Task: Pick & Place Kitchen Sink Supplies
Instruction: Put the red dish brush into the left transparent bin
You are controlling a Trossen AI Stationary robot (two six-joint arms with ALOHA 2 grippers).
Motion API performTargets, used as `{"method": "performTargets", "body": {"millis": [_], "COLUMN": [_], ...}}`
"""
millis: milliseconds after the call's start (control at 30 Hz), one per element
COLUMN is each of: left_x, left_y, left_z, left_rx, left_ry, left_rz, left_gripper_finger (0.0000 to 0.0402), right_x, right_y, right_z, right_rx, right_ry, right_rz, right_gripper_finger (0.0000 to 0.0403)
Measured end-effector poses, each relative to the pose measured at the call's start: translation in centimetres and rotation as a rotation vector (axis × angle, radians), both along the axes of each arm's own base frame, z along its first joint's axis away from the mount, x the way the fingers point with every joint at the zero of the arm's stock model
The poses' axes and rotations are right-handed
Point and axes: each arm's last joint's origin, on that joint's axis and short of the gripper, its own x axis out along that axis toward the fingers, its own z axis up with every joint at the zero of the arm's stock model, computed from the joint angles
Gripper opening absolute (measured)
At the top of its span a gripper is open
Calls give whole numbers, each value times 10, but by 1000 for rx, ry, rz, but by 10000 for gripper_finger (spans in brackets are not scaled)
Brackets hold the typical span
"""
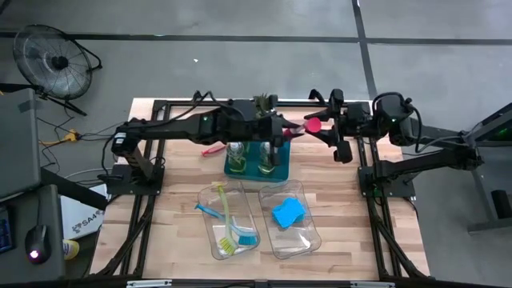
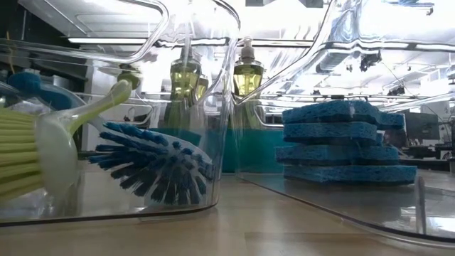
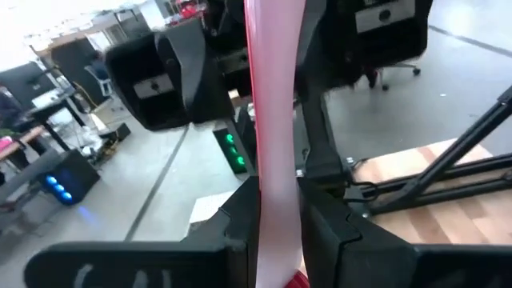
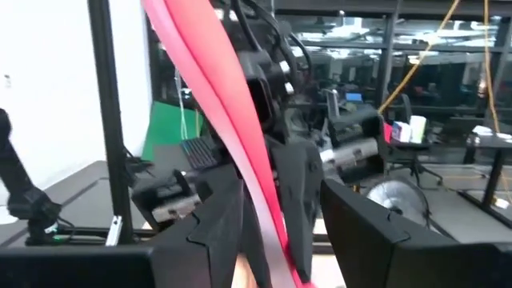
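Observation:
A red-pink dish brush (image 1: 300, 130) hangs in the air above the teal tray (image 1: 256, 170), held by my left gripper. My left gripper (image 1: 286, 136) is shut on its handle and my right gripper (image 1: 324, 128) is still part open around the end with the round pink head (image 1: 314, 124). Two soap bottles (image 1: 237, 152) (image 1: 269, 157) stand in the tray. In the left clear bin (image 1: 210, 210) lie a blue brush (image 2: 153, 163) and a yellow-green brush (image 2: 43, 153). Blue sponges (image 1: 288, 212) sit stacked in the right bin. My left gripper pinches the brush's pink handle (image 3: 276, 172) between its two fingers (image 3: 232, 220), coming level from the table's left side. The handle runs on straight ahead toward the other arm. My right gripper has the handle (image 4: 260, 200) between its two fingers (image 4: 212, 224), level from the table's right side, near the head end. The brush is clear of the table.
A potted plant (image 1: 262, 104) stands at the tray's far side, just behind my left gripper. Another red-pink brush (image 1: 214, 149) lies on the table left of the tray. The two clear bins (image 1: 300, 240) fill the near middle of the table.

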Motion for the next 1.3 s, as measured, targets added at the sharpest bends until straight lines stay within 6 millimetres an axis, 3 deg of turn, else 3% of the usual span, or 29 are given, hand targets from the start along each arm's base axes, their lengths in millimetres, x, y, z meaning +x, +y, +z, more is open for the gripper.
{"method": "performTargets", "body": {"millis": [600, 967, 1300], "left_x": [5, 17, 16], "left_y": [-1, -1, -1], "left_z": [-5, -19, -16], "left_rx": [-108, -132, -138], "left_ry": [-1, 32, 16], "left_rz": [-20, -18, -21], "left_gripper_finger": [58, 58, 58], "right_x": [-2, 12, 2], "right_y": [4, 2, 4], "right_z": [9, 4, 10], "right_rx": [-24, -19, -23], "right_ry": [-89, -81, -120], "right_rz": [130, 132, 147], "right_gripper_finger": [162, 162, 98]}}
